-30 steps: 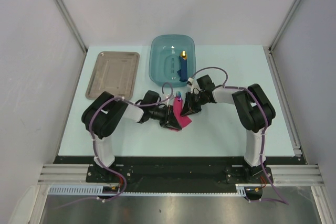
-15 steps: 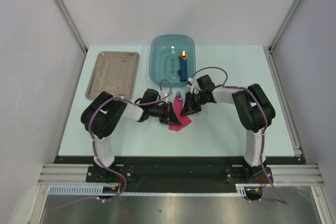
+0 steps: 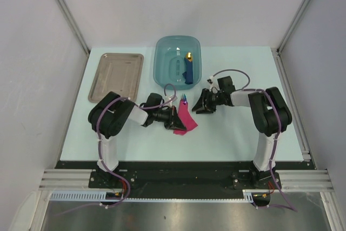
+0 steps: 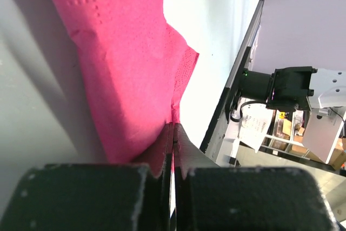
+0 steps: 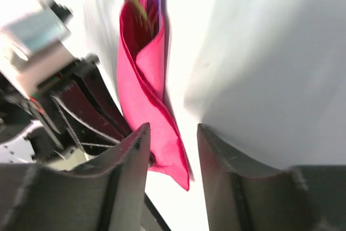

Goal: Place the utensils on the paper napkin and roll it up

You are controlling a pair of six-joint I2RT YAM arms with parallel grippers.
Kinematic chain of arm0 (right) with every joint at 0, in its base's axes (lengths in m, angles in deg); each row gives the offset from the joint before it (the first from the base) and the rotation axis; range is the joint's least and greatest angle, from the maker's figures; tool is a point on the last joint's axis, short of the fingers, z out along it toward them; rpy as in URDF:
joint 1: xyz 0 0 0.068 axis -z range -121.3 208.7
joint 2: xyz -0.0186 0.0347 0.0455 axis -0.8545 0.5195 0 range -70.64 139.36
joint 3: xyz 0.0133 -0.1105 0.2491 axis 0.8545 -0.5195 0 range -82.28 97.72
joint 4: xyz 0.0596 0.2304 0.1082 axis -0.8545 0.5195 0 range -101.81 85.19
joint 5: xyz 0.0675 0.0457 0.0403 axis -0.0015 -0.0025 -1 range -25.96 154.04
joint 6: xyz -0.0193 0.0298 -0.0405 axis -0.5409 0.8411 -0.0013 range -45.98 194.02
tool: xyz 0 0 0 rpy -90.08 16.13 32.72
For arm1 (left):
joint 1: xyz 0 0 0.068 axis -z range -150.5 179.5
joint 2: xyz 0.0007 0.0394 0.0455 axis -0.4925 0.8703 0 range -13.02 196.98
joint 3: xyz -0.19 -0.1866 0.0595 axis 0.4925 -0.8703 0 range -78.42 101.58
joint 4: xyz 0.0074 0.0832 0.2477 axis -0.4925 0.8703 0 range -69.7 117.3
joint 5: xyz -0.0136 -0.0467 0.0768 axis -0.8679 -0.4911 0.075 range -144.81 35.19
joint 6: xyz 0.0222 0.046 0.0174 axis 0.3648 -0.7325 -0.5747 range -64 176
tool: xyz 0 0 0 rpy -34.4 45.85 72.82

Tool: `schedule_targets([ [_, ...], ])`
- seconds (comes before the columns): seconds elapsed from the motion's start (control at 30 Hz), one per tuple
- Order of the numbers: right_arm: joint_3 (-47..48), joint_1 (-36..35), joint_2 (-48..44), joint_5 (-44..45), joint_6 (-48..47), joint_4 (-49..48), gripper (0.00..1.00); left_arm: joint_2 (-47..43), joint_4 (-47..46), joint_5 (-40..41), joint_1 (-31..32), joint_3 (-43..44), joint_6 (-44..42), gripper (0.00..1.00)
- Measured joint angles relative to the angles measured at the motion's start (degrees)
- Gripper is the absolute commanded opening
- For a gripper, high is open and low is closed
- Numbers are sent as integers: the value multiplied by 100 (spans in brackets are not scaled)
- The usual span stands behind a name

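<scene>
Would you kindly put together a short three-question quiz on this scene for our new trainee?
1. True or false: the right gripper is clamped on the paper napkin.
2. What does the left gripper pinch? A) the paper napkin's edge B) a utensil alone C) nothing
3. Fill in: the blue object with a yellow tip lies in the teal ___.
Key: 1 false, its jaws stand open; 2 A; 3 basin.
</scene>
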Motion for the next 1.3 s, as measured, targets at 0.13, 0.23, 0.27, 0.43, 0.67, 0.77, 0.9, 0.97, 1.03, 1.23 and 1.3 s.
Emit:
schedule_targets([
  [0.13,-9,170,-24,94,144,-271,50,39,-61,-46,-9,-2,26,0],
  [0.23,81,52,13,103,142,-289,54,70,-109,-94,-22,-2,68,0],
  [0.27,136,7,46,109,138,-289,55,72,-114,-98,-24,-2,74,0],
  [0.43,400,-162,236,98,48,-238,53,72,-111,-98,-26,0,74,0],
  [0.67,654,-323,444,136,-57,-107,48,98,-120,-131,-35,11,90,0],
  [0.77,713,-326,501,111,-57,-76,45,118,-122,-149,-44,20,125,0],
  [0.9,734,-350,540,111,-59,-76,41,136,-118,-162,-46,42,144,0],
  [0.97,737,-363,562,109,-55,-90,38,136,-116,-160,-46,46,155,0],
  [1.03,726,-385,562,140,-35,-120,36,136,-111,-157,-46,48,162,0],
  [1.23,151,-474,328,404,468,-942,37,138,-83,-153,-46,66,160,0],
  [1.3,76,-516,313,481,592,-1115,35,144,-76,-153,-46,74,160,0],
])
